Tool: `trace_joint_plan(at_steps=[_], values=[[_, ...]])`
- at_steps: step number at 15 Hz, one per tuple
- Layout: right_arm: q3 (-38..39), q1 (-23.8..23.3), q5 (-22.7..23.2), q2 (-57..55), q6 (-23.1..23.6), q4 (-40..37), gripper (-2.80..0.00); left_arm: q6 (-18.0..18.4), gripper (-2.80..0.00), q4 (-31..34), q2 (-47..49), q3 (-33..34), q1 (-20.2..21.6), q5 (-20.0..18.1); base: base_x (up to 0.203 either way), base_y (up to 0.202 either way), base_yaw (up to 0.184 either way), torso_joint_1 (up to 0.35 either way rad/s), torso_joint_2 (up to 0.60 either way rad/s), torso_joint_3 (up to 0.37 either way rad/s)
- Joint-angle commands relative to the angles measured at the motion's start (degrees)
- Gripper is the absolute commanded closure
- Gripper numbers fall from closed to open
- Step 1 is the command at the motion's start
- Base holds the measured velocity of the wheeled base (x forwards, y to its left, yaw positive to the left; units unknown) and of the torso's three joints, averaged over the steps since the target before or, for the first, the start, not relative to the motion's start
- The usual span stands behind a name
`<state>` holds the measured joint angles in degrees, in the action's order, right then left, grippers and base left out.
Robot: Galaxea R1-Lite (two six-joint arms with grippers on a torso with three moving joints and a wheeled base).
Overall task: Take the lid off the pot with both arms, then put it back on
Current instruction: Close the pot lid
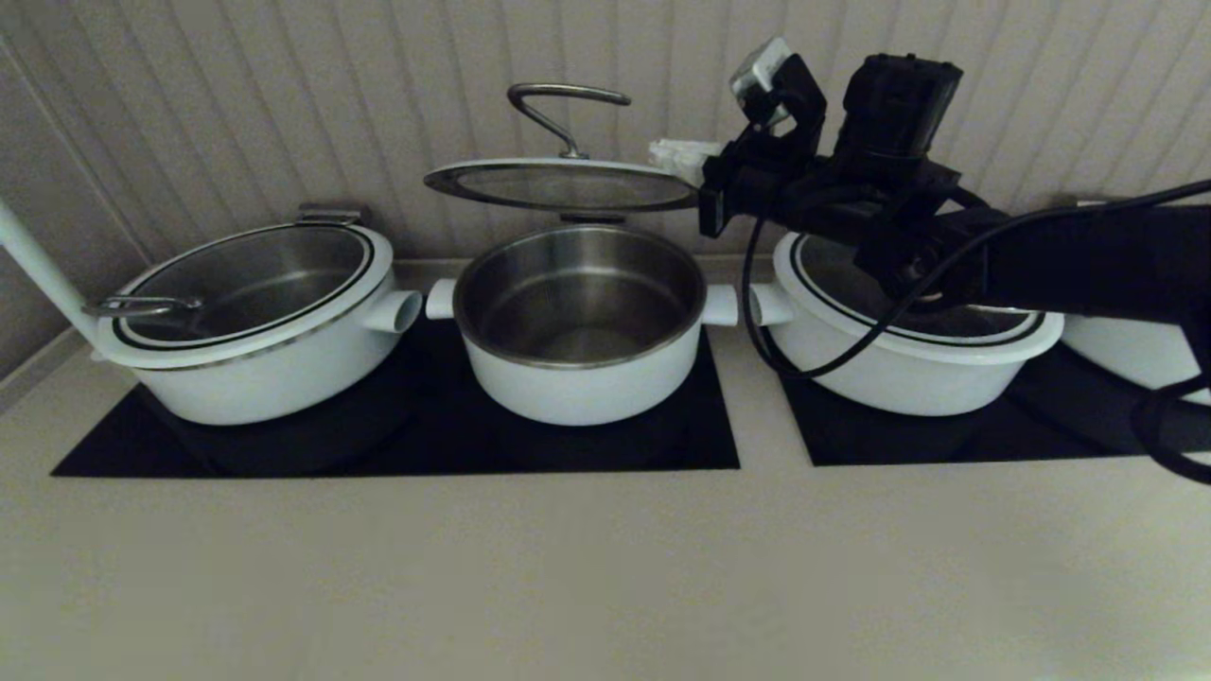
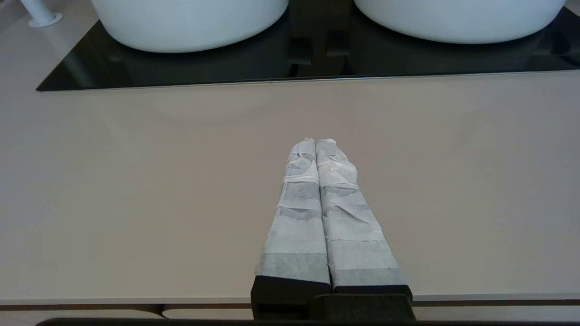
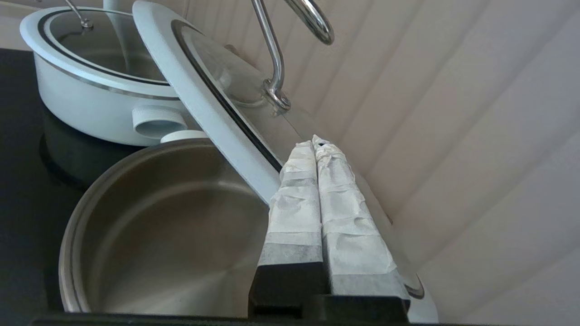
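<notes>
The lid (image 1: 558,184), glass with a white rim and a curved steel handle, hangs tilted in the air just above the open pot (image 1: 579,322). My right gripper (image 1: 679,156) comes in from the right and is shut on the lid's right rim. In the right wrist view the padded fingers (image 3: 290,199) press together at the gripper tip (image 3: 316,141) against the lid (image 3: 204,95), with the pot's steel inside (image 3: 172,226) below. My left gripper (image 2: 316,140) is shut and empty, parked low over the bare counter in front of the cooktop; it does not show in the head view.
A wider lidded pot (image 1: 255,312) stands left of the pot and another (image 1: 908,350) right, under my right arm. Both sit on black cooktop panels (image 1: 397,445). A ribbed wall runs close behind. A white pole (image 1: 38,265) rises at far left.
</notes>
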<state>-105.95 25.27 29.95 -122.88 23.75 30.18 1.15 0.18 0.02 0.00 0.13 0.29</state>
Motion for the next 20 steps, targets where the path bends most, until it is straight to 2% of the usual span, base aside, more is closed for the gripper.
trace_joint_plan(at_steps=[1,20], values=[[0.43,0.04,0.19,0.36,0.16,0.23,0.00,0.00,0.00,-0.01,-0.02,0.00,0.04,0.06,0.000,0.000,0.000,0.000,0.00,0.000],[13.76,0.04,0.37,5.64,-0.02,0.57,0.00,0.00,0.00,-0.01,-0.02,0.00,0.03,0.06,0.000,0.000,0.000,0.000,0.00,0.000]])
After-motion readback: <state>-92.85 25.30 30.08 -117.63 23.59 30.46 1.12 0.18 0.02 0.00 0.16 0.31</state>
